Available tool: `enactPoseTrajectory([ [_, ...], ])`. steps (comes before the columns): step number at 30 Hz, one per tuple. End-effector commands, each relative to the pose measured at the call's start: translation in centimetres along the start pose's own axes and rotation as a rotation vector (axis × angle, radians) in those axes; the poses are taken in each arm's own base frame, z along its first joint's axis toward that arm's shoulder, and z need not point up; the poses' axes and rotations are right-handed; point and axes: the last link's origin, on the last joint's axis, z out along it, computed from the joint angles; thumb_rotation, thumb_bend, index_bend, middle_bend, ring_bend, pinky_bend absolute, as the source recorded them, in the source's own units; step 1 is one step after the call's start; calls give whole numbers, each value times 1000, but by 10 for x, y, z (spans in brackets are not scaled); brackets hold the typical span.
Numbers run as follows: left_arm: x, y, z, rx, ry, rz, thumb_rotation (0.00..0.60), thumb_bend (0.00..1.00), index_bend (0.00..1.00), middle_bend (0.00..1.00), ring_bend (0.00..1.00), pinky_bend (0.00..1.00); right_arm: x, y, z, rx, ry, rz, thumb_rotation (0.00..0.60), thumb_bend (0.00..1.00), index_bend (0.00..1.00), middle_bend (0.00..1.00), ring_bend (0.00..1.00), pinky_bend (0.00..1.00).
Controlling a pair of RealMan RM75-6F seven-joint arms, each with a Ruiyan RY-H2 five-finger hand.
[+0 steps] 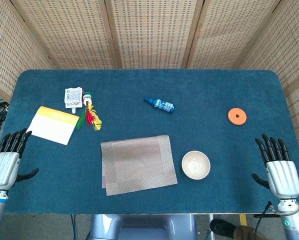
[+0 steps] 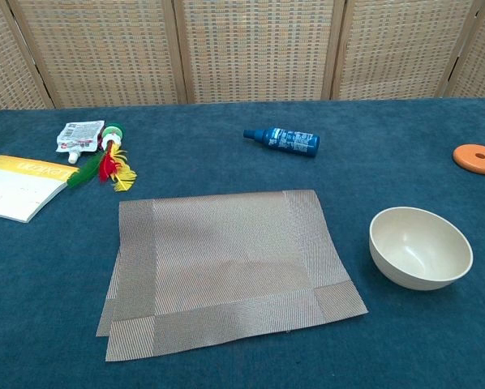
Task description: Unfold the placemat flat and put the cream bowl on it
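A brown woven placemat [image 1: 138, 164] [image 2: 226, 267] lies folded in the front middle of the blue table, with a lower layer peeking out along its left edge. Just to its right, apart from it, the cream bowl [image 1: 196, 165] [image 2: 420, 246] stands upright and empty. My left hand [image 1: 7, 160] hovers open at the table's front left edge, far from the mat. At the front right edge my right hand [image 1: 278, 167] is open too, fingers spread, holding nothing. Neither hand shows in the chest view.
A blue spray bottle [image 1: 159, 104] [image 2: 283, 140] lies behind the mat. An orange ring [image 1: 237, 116] [image 2: 478, 158] sits at the right. At the left are a yellow-and-white booklet [image 1: 53, 124] [image 2: 19, 186], a white pouch [image 1: 73, 97] [image 2: 79, 135] and a feathered toy [image 1: 91, 116] [image 2: 106, 163].
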Motion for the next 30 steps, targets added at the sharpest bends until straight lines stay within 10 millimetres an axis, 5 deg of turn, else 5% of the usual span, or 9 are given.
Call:
enactPoseTrajectory([
  [1,1,1,1,-3,4,-1,600,0,0,0,0,0,-8,-4,-2,58,-65,-7,600,0,0,0,0,0],
  [8,6,7,3,-18,21,-1,600,0,0,0,0,0,-45,-30,-1,341,-273,-8,600,0,27,0,0,0],
  [15,9,3,7,13,68,0,600,0,0,0,0,0,-74,-55,22,546,-356,42,600,0,155,0,0,0],
  [23,8,0,9,20,51,-6,600,0,0,0,0,0,-96,-69,39,557,-397,55,600,3,247,0,0,0],
  [30,10,-5,11,41,57,-26,600,0,0,0,0,0,-114,-73,59,513,-408,61,600,264,431,0,0,0],
])
